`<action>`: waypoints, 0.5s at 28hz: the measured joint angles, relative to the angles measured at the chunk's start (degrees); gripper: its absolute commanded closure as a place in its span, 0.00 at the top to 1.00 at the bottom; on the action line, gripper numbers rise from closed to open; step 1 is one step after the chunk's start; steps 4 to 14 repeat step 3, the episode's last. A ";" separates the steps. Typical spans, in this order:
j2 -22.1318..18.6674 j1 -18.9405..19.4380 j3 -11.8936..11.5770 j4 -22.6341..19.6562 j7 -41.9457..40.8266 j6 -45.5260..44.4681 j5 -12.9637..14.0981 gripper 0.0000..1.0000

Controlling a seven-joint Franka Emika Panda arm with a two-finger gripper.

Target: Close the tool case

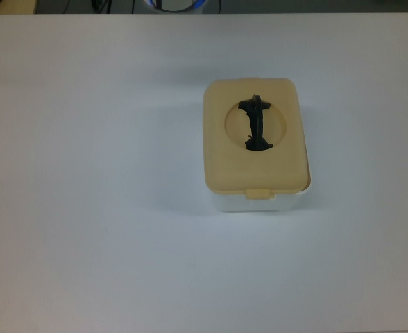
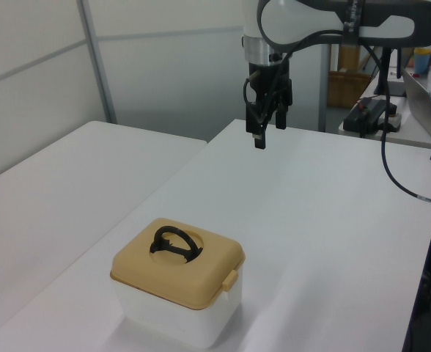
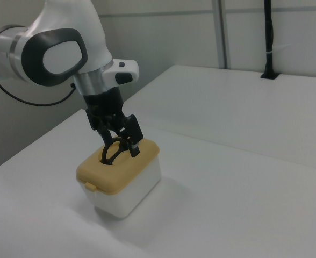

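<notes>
Right view: I see the arm in front of the box.

The tool case [image 3: 127, 185] sits on the white table [image 3: 244, 183], w/ its beige lid [image 3: 113, 171] down flat on the white box part. A small tab sticks out at the lid's near-left corner. The black handle [image 3: 110, 151] stands up in the lid's round dip. The gripper [image 3: 127, 146] hangs from the white & grey arm [image 3: 56, 51], pointing down, fingers wide apart. It overlaps the handle & lid top; can't tell if it touches them or is just in front.
</notes>
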 measured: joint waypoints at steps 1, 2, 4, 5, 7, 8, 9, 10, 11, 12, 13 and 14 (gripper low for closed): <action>0.00 0.00 0.00 0.00 0.00 0.00 0.00 1.00; 0.00 0.00 0.00 0.00 0.00 0.00 0.00 1.00; 0.00 0.00 0.00 0.00 0.00 0.00 0.00 1.00; 0.00 0.00 0.00 0.00 0.00 0.00 0.00 1.00; 0.00 0.00 0.00 0.00 0.00 0.00 0.00 1.00; 0.00 0.00 0.00 0.00 0.00 0.00 0.00 1.00; 0.00 0.00 0.00 0.00 0.00 0.00 0.00 1.00; 0.00 0.00 0.00 0.00 0.00 0.00 0.00 1.00; 0.00 0.00 0.00 0.00 0.00 0.00 0.00 1.00; 0.00 0.00 0.00 0.00 0.00 0.00 0.00 1.00; 0.00 0.00 0.00 0.00 0.00 0.00 0.00 1.00; 0.00 0.00 0.00 0.00 0.00 0.00 0.00 1.00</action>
